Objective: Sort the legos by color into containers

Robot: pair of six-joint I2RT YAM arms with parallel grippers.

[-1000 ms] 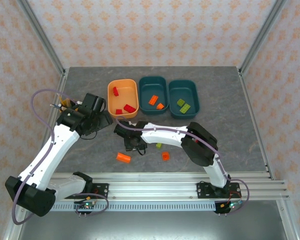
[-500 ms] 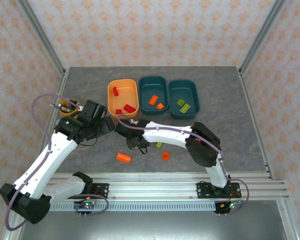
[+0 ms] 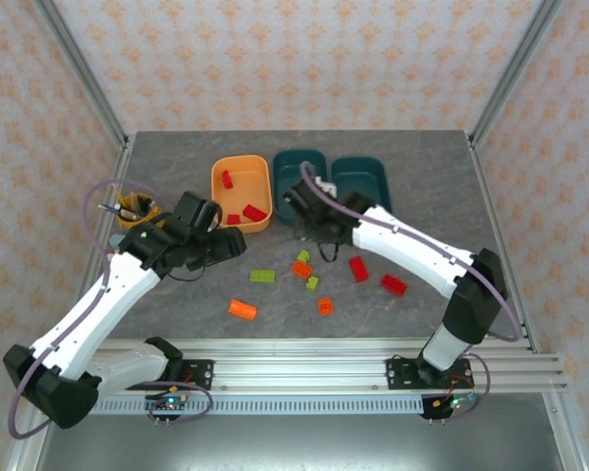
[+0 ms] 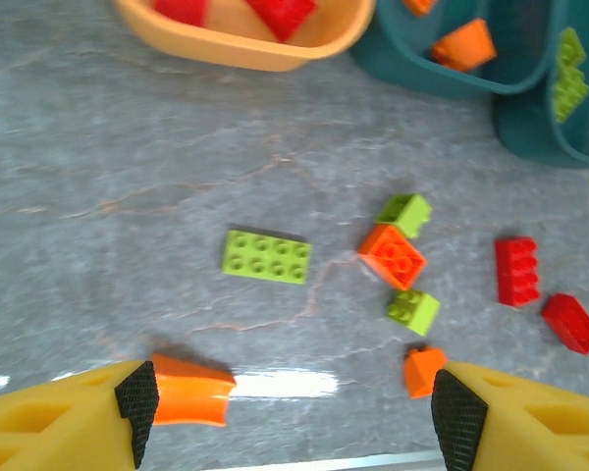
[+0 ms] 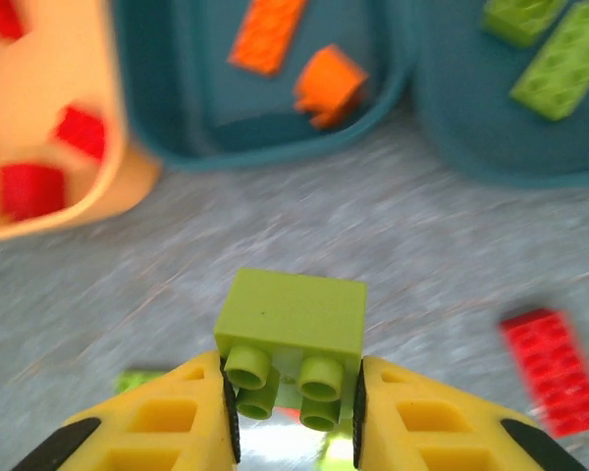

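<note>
Green lego (image 5: 292, 316), pinched in right end effector (image 5: 293, 394)

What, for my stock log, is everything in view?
Orange container: one, back row left, holding three red legos.
Middle teal container: one, holding two orange legos.
Right teal container: one, holding two lime legos.
Loose lime legos: three, table centre.
Loose orange legos: three, table centre.
Loose red legos: two, right of those.
Yellow holder: one, left table edge.
Left gripper: fingers open, beside the loose legos.
Right gripper: fingers shut on one lime lego, near the containers.
</note>
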